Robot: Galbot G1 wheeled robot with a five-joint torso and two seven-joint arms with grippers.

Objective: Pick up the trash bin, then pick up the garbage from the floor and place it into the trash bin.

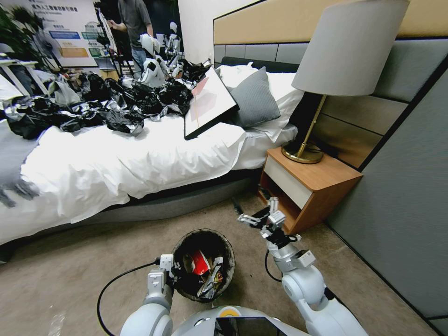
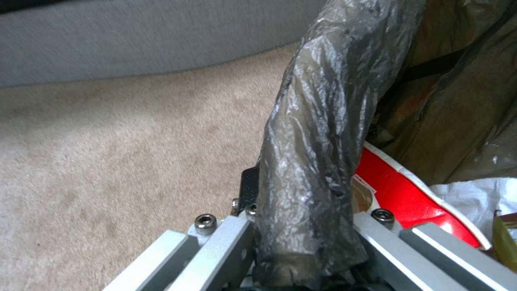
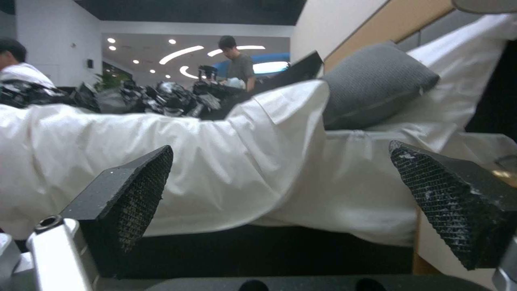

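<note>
Now: trash bin [image 1: 204,264] at six o'clock in head view, low before robot, over beige floor [image 1: 70,275]. Left gripper [image 1: 173,272] at bin's nine o'clock, clamped on black-bagged rim [image 2: 318,133]. Inside: red-and-white snack wrapper [image 1: 200,262] among other litter. Right gripper [image 1: 254,212] at bin's two o'clock, near wooden nightstand [image 1: 310,186], pads [image 3: 135,190] spread wide, empty, facing white-sheeted bed [image 1: 116,168].

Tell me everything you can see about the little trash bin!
The trash bin is small and round, lined with a shiny black plastic bag folded over its rim. It stands open-topped above the beige floor before the bed. Inside lie a red-and-white wrapper and other scraps. The left pincer is clamped on its bagged rim; the right pincer is open, nearby.
</note>
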